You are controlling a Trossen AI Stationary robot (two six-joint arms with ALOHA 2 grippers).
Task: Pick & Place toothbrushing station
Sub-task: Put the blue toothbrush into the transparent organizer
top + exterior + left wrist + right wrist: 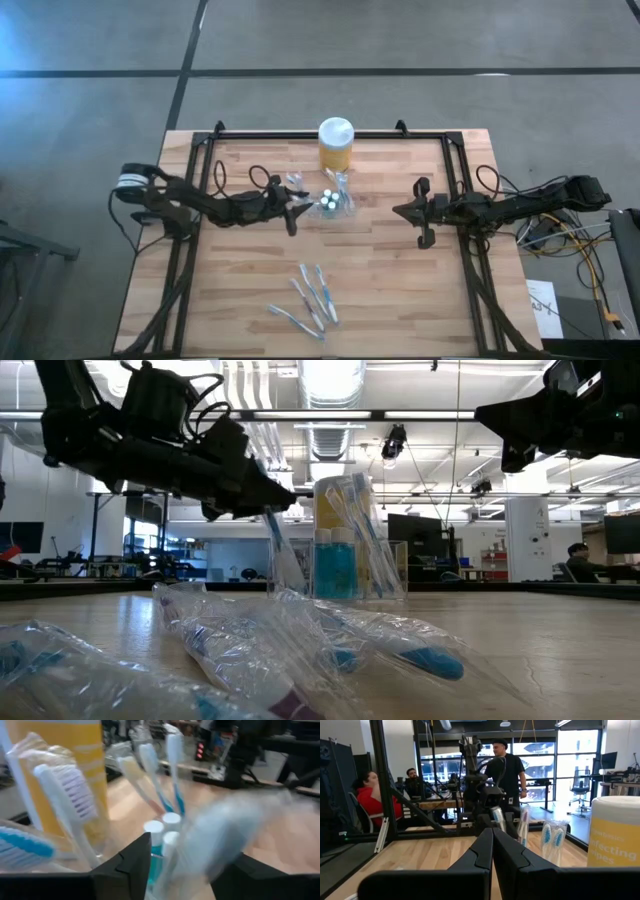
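Observation:
The clear holder (334, 203) stands on the table just in front of the yellow jar (335, 143). It holds several blue-and-white toothbrushes (150, 765) upright and small white-capped blue pieces (154, 827). My left gripper (296, 212) is right beside the holder on its left, above the table (268, 498). Its fingers stand apart around a wrapped toothbrush (220, 832), which shows blurred there and slants down below the gripper in the low view (275, 545). My right gripper (405, 212) is shut and empty to the right of the holder. My left gripper has the wrapped toothbrush's upper end (268, 515) between its parted fingers (132, 862). The toothbrush slants down from there into the left end of the holder. I cannot tell whether the fingers touch it.
Several wrapped toothbrushes (310, 298) lie loose on the table near its front edge, close to the low camera (300, 640). A black frame (200, 160) runs round the table's sides. People stand and sit beyond the table (507, 767).

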